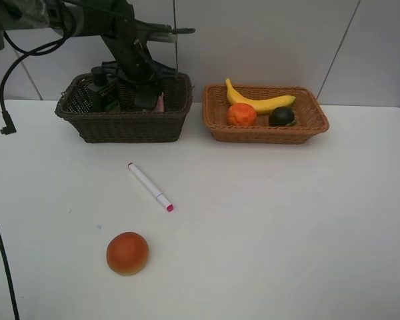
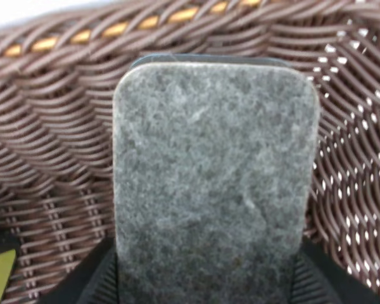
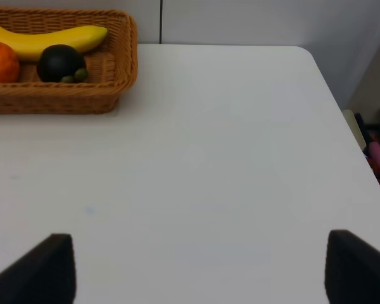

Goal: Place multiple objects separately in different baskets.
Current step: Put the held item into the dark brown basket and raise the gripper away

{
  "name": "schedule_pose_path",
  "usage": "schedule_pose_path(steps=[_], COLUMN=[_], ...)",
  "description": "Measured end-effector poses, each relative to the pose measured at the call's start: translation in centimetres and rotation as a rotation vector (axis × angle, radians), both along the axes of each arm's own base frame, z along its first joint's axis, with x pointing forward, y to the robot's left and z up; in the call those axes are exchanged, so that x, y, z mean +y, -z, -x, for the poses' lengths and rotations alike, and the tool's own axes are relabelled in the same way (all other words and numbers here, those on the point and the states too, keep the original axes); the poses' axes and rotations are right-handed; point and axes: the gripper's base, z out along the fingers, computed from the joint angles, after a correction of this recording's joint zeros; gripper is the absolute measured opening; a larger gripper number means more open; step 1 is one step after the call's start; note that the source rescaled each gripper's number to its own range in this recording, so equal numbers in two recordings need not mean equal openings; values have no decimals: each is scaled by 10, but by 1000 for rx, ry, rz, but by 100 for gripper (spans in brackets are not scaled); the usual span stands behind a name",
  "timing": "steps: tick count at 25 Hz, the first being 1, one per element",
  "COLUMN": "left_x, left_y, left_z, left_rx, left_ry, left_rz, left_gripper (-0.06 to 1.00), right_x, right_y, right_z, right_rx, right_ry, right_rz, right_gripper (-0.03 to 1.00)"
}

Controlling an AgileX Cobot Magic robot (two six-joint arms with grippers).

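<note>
Reaching down in the high view, the left arm [image 1: 130,53] dips into the dark brown basket [image 1: 123,127], and that basket is our reference for everything. Inside it, a pink bottle [image 1: 161,102] peeks out by the right-hand wall and the dark green pump bottle [image 1: 101,90] sits toward the left. Just right of it stands the light basket [image 1: 317,121], holding the yellow banana [image 1: 260,103], bumpy tangerine [image 1: 242,115] and dark green round fruit [image 1: 281,117]. In front of the dark brown basket, on the white table [image 1: 307,220], lies the white marker [image 1: 149,186]; further forward, the red-orange ball fruit [image 1: 127,253].

Over to the left wrist: the left gripper [image 2: 206,288] is about half open and clamped on the black eraser [image 2: 215,177], felt face to camera, down inside the dark brown basket's weave.

Right wrist now: the right gripper [image 3: 202,269] is spread wide, nothing in it, hovering over the table on the light basket's far side from the dark brown basket.
</note>
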Motion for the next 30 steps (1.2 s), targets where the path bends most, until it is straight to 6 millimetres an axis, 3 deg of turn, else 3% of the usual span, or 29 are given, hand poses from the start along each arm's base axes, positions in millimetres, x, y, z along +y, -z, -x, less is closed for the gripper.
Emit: schedule_pose_path(steps=[10,11,13,14,16,20,25,30], left_x=[0,1,1,1,0,0,2,1], left_y=[-2,-1,-1,0,0,-2,-30,-79], left_z=[2,3,4,4,5,6,13,45], left_rx=[27,35,45,52,64,66,56,151], left_ry=[-9,-10,-12,-14,-17,-18,-20,-9], left_rz=[8,5,8,10,14,19,22,-17], left_gripper=[55,60,85,91,98,100,100,100], right_x=[0,0,0,0,0,0,0,0], right_y=[0,0,0,0,0,0,0,0], right_z=[0,0,0,0,0,0,0,0], right_rx=[0,0,0,0,0,0,0,0], right_ry=[0,0,0,0,0,0,0,0], right_rz=[0,0,0,0,0,0,0,0], right_gripper=[98,98,98,98,98,98,98,98])
